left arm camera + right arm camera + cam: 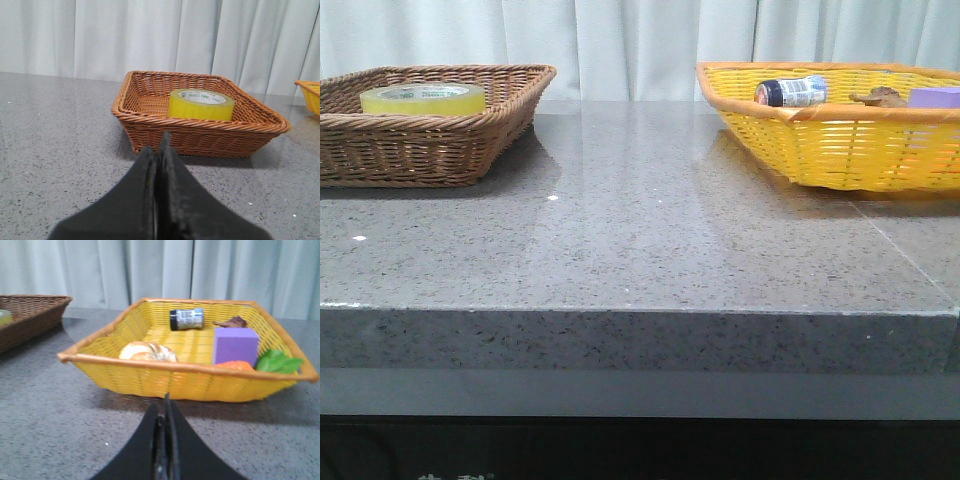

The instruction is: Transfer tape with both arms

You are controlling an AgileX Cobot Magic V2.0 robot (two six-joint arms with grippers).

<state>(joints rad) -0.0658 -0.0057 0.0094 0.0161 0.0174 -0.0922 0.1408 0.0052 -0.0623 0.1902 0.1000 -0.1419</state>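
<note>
The yellow tape roll lies flat in the brown wicker basket at the back left of the table. In the left wrist view the tape sits in that basket, a short way beyond my left gripper, which is shut and empty above the table. My right gripper is shut and empty, just before the yellow basket. Neither gripper shows in the front view.
The yellow basket at the back right holds a small dark-capped bottle, a purple block, a bread roll, green leaves and an orange item. The grey stone table ends at a front edge.
</note>
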